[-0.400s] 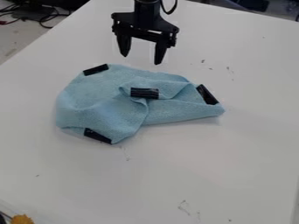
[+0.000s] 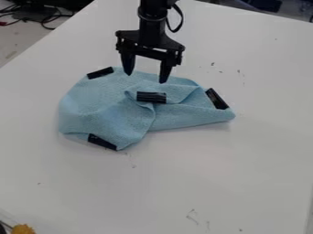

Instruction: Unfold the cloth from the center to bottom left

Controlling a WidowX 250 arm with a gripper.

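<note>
The gripper, jaws spread wide around nothing, hangs above the far part of the rumpled, soft-looking blue cloth, left of the table's middle. Black tape strips mark its corners. The table is smooth, white, scuffed; cables tangle far left.

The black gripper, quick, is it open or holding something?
Gripper: open, fingers apart, with nothing between them, by the blue cloth's far edge.
</note>
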